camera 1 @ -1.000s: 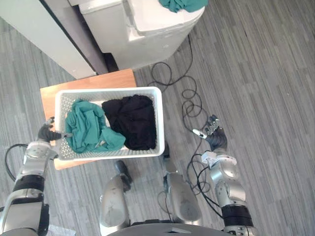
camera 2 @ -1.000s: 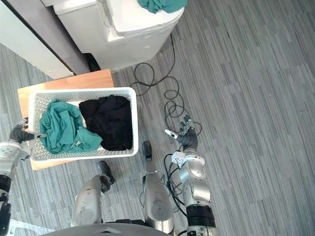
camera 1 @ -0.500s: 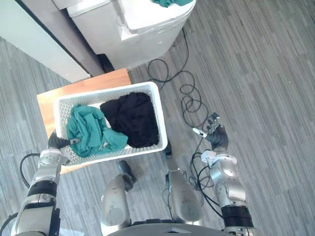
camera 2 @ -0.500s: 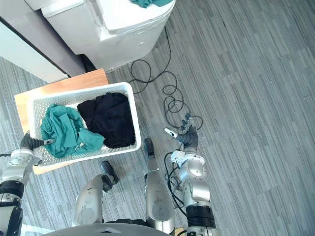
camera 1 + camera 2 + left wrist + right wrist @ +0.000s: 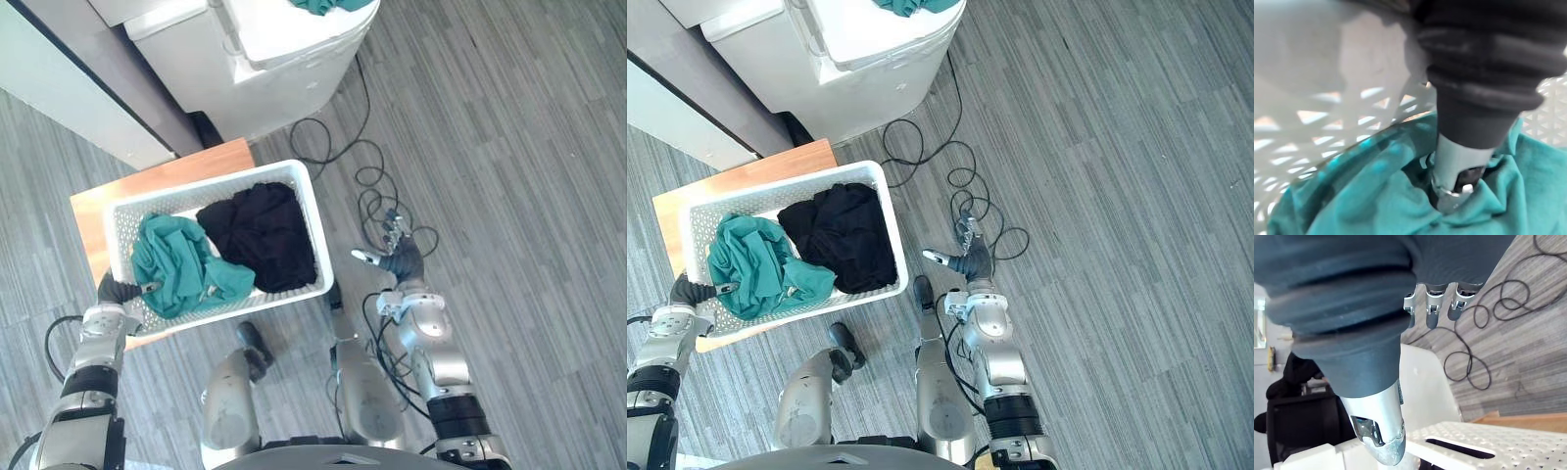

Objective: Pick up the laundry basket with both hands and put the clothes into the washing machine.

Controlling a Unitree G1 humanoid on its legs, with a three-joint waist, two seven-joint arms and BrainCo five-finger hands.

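The white laundry basket (image 5: 212, 185) rests on a low wooden table (image 5: 157, 177). Inside it a teal garment (image 5: 174, 266) lies on the left and a black garment (image 5: 260, 233) on the right. My left hand (image 5: 116, 291) is at the basket's near left corner. Its thumb (image 5: 1457, 169) reaches over the rim onto the teal cloth (image 5: 1376, 196), the hand open. My right hand (image 5: 397, 259) hovers over the floor, a short way off the basket's right side, open with straight fingers (image 5: 1432, 308). The basket's right rim with its handle slot (image 5: 1488, 448) lies just beyond that hand.
The white washing machine (image 5: 284, 49) stands behind the basket, with teal cloth (image 5: 328, 5) lying on top. Black cables (image 5: 372, 186) loop on the grey floor between the machine and my right hand. A grey panel (image 5: 69, 108) runs along the back left.
My right hand has swung left, closer to the basket's right side. The basket has turned slightly with my left hand still at its corner. The camera has shifted a little.
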